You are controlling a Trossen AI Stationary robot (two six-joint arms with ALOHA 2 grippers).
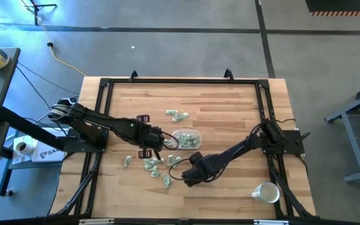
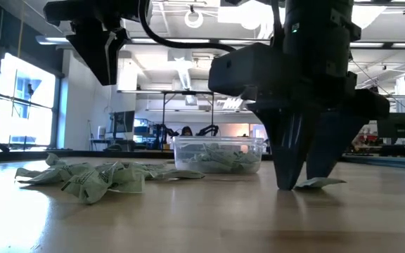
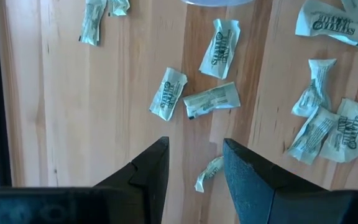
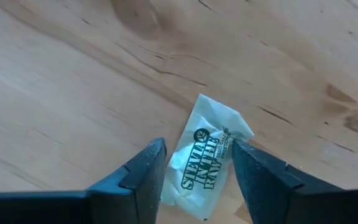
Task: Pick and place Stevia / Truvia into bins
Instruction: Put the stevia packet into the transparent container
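The clear bin (image 1: 186, 138) sits near the middle of the desk (image 1: 230, 112) and already holds a heap of green-and-white packets, so part of the sorting is done; in the low view its contents reach roughly halfway up the wall. Plenty is left: a loose cluster of Stevia packets (image 1: 158, 165) lies at about 7 o'clock from the bin, a small group of 2 or 3 packets (image 1: 177, 115) sits at 11 o'clock from it, and 1 stray packet (image 1: 127, 161) lies farther out toward 8 o'clock. The right gripper (image 4: 194, 165) is down at the desk surface at about 6 o'clock from the bin, its jaws partly open and straddling a single packet (image 4: 205, 158) printed "Stevia in the Raw"; the packet lies flat between the tips and does not look pinched yet, so I judge this to be the closing stage of a pick. The left gripper (image 3: 194, 165) hangs above the cluster just at 9 o'clock of the bin, jaws partly open with nothing in them. A white mug (image 1: 266, 192) stands well apart near the 4 o'clock corner.
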